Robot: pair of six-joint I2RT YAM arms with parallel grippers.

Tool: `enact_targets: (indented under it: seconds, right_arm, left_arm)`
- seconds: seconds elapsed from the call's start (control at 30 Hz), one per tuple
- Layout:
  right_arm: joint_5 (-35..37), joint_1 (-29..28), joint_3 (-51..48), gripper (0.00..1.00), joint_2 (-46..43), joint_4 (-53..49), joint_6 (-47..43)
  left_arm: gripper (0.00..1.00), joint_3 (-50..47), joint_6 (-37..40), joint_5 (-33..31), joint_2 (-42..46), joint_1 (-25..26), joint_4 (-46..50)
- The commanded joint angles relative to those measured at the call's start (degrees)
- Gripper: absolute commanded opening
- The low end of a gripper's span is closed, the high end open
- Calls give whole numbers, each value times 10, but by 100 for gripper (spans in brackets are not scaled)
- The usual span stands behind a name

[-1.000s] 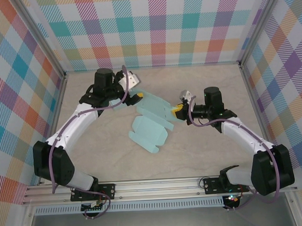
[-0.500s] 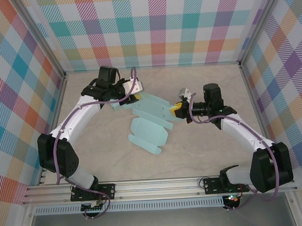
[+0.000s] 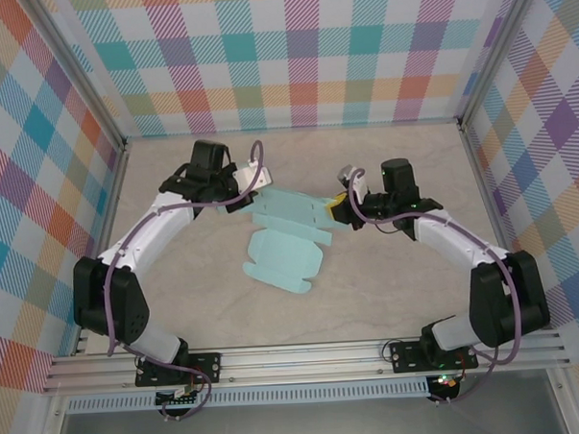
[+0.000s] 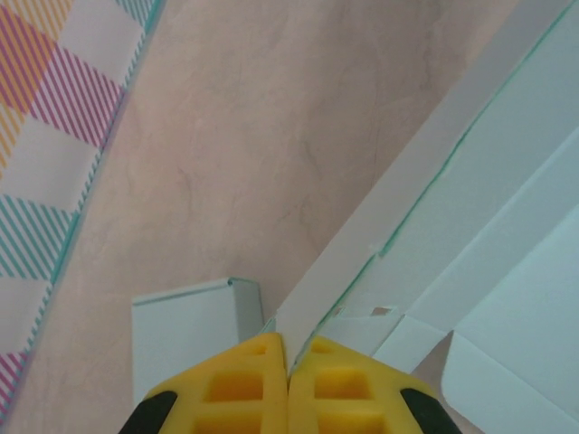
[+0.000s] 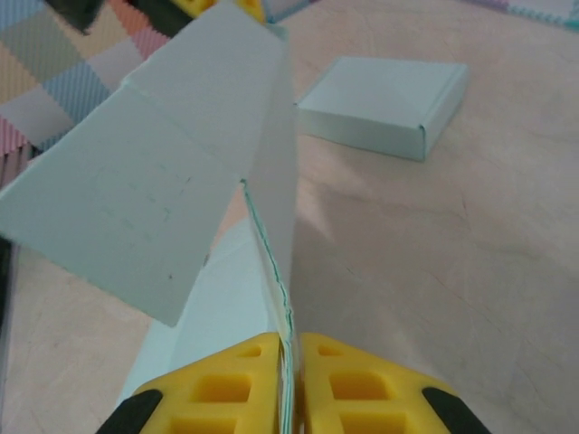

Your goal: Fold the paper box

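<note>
The paper box (image 3: 289,238) is an unfolded pale teal blank near the middle of the table (image 3: 389,299). Its broad near panel spreads toward the arm bases, and its far strip runs between the 2 grippers. The left gripper (image 3: 251,192) sits at the strip's left end. In the left wrist view its yellow fingers (image 4: 235,389) are pressed together with no gap, pinching the edge of a thin flap of the paper box (image 4: 488,208) that rises away from them above the tabletop. The right gripper (image 3: 344,205) is at the strip's right end. In the right wrist view its 2 fingers (image 5: 344,384) are closed on a thin upright edge of the sheet - the panel (image 5: 163,172) fans up and to the left from that pinch, lifted clear of the table. A small folded box (image 5: 384,104), already closed up, lies flat on the table beyond the held panel - the left wrist view shows it (image 4: 185,330) just beside the left gripper's fingers, whether touching them I cannot tell.
</note>
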State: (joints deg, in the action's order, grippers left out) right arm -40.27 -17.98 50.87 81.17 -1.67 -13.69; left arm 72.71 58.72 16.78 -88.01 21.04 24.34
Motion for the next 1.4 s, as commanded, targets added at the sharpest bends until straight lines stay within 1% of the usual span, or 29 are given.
enact_targets:
  seconds: [0.0,0.03,0.07,0.17,0.2,0.27,0.33,0.37,0.4,0.5,0.67,0.73,0.8,0.83,0.97,1.0,1.2,1.37]
  right_arm:
    - [66,-1,15,18,25,4,40]
    - [80,0,19,19,31,2,49]
    - [94,1,22,23,35,-1,60]
    - [114,3,36,41,41,-27,85]
    - [122,3,38,46,40,-37,99]
    - [148,5,46,50,33,-61,120]
    - [172,11,56,52,22,-87,147]
    - [180,17,61,53,14,-101,164]
    - [186,23,65,55,8,-115,180]
    - [220,43,81,60,-14,-161,239]
    - [256,57,108,67,-54,-219,308]
    - [255,57,122,69,-62,-231,330]
    - [230,56,135,71,-63,-231,358]
    - [203,57,140,71,-61,-224,372]
    - [127,55,158,71,-35,-185,428]
    - [118,52,165,70,-24,-179,438]
    - [130,30,201,68,42,-181,442]
    - [140,23,239,67,94,-192,436]
  left_arm:
    - [0,-43,-57,-55,53,41,-71]
    - [0,-57,-73,-94,57,57,-80]
    - [0,-69,-91,-138,57,72,-111]
    - [0,-85,-147,-256,46,111,-132]
    - [0,-86,-159,-286,41,126,-134]
    - [0,-94,-173,-362,27,158,-153]
    - [0,-101,-181,-430,10,180,-185]
    - [0,-101,-187,-462,0,187,-198]
    - [0,-99,-194,-481,-7,191,-203]
    - [0,-100,-198,-506,-25,206,-221]
    - [0,-96,-220,-491,-44,226,-215]
    - [0,-98,-216,-501,-53,233,-219]
    - [0,-100,-206,-518,-64,240,-227]
    - [0,-102,-200,-528,-71,245,-235]
    - [0,-102,-191,-550,-90,252,-246]
    - [0,-101,-188,-557,-94,254,-251]
    - [0,-110,-169,-578,-105,269,-280]
    - [0,-121,-155,-599,-109,277,-308]
